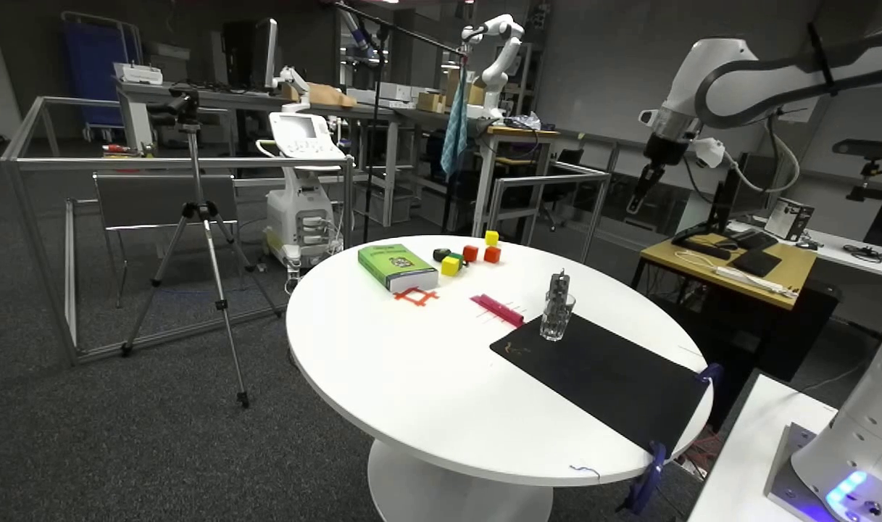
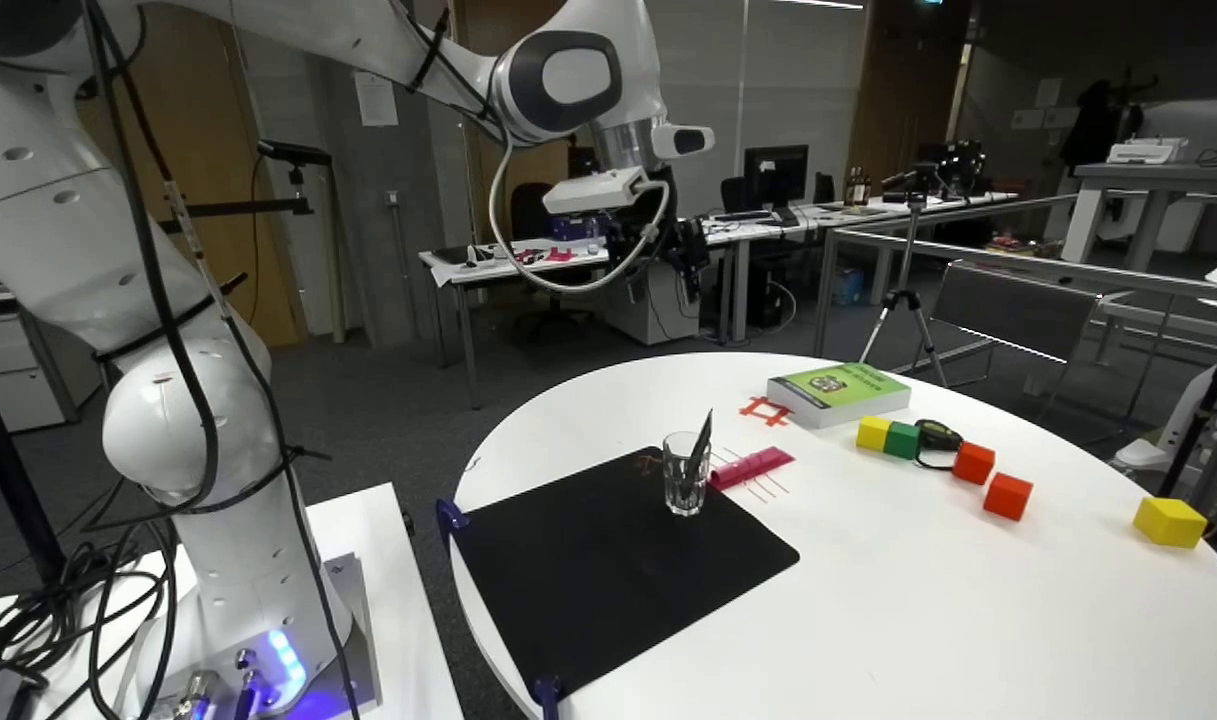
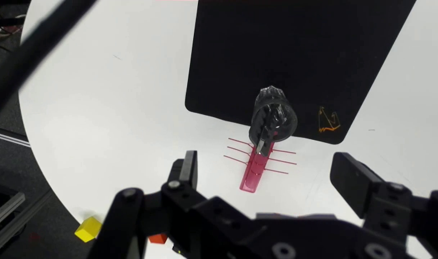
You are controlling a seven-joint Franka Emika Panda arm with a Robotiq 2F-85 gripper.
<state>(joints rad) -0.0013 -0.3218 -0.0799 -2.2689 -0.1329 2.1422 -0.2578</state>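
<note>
Clear glass cup (image 2: 677,482) stands upright on a black mat (image 2: 618,565), nr its edge, w/ a long dark tool (image 2: 701,447) leaning inside & poking out the top. Robot's gripper (image 3: 264,162) hangs up in the air over the round white tbl (image 1: 383,370), well apart from the cup, & its two fingers (image 3: 355,183) are spread wide. Pink strip (image 3: 253,172) lies flat by the mat's edge, nr the cup, w/ thin red lines on both sides. Thick green book (image 1: 397,264) lies farther off, w/ red tape (image 1: 404,293) by its corner. Yellow block (image 2: 873,432) & green block (image 2: 903,441) sit side by side nr the book, next to a small black thing (image 2: 938,434) that's too blurry to name. Two red blocks (image 2: 973,463) come next, then another yellow block (image 2: 1170,522) nr the tbl's rim. Blue clamps (image 1: 645,478) sit at two mat corners.
</note>
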